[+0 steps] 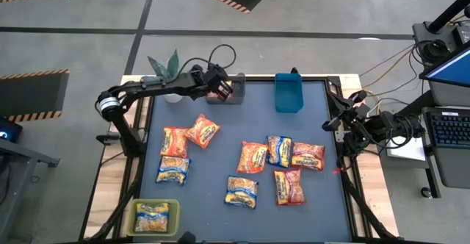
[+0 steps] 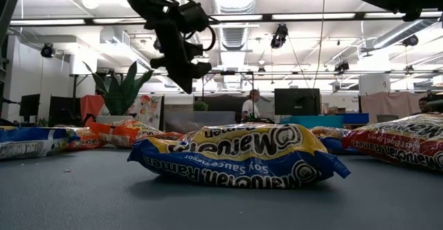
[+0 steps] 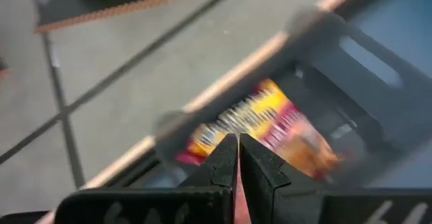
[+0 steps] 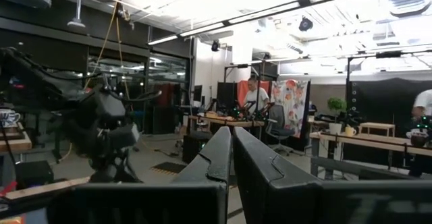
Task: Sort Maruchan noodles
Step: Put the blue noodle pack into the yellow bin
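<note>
Overhead looks down; low view level; both share table (image 1: 220,119).

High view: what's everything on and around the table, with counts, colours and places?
orange packets: 3, orange, mat's left and middle
yellow-blue packets: 4, three loose, one in yellow bin
red packets: 3, two at right, one in grey bin
grey bin: 1, grey, top edge near middle
blue bin: 1, blue, top edge, right of middle
yellow bin: 1, yellow, bottom-left corner
plant: 1, green, inside top-left corner
left tool: shut, over grey bin
right tool: shut, right edge
</note>
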Controlling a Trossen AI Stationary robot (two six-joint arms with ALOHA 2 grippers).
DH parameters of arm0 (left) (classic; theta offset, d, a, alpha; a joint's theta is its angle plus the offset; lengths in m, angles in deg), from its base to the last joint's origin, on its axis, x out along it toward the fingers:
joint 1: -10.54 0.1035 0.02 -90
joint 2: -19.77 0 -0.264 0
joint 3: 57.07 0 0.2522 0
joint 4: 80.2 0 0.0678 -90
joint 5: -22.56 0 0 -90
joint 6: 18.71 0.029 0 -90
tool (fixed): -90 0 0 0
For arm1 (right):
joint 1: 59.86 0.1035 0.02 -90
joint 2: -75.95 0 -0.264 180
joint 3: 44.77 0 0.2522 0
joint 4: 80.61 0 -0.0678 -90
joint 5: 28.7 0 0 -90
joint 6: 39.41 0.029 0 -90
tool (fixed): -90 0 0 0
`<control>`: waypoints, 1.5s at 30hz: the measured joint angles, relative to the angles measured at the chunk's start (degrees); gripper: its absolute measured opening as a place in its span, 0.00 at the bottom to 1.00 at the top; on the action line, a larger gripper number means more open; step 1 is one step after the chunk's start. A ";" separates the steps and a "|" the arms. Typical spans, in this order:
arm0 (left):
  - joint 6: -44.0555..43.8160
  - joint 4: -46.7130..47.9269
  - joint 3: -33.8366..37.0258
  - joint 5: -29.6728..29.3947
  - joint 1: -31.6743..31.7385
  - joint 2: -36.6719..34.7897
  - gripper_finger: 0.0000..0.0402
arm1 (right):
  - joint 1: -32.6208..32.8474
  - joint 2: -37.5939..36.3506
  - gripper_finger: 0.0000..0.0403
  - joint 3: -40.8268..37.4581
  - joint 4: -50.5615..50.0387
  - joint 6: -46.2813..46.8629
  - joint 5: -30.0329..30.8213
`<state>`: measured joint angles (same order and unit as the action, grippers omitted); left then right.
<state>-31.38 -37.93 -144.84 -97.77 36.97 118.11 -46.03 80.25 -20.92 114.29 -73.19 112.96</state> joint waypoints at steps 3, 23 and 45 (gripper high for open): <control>-1.48 -0.07 0.97 2.06 -1.28 0.00 0.00 | -0.01 -0.02 0.02 0.00 -0.02 0.19 0.00; 14.84 -0.48 5.35 35.70 -27.17 -2.51 0.00 | -0.01 -0.02 0.02 0.00 0.39 3.18 -0.02; 29.48 -10.00 17.00 35.28 -30.44 -11.25 0.00 | 0.01 10.31 0.02 0.02 -5.07 46.57 -23.61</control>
<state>-1.90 -47.93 -127.84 -62.49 6.53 106.86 -46.02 90.55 -20.90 109.22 -26.62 89.34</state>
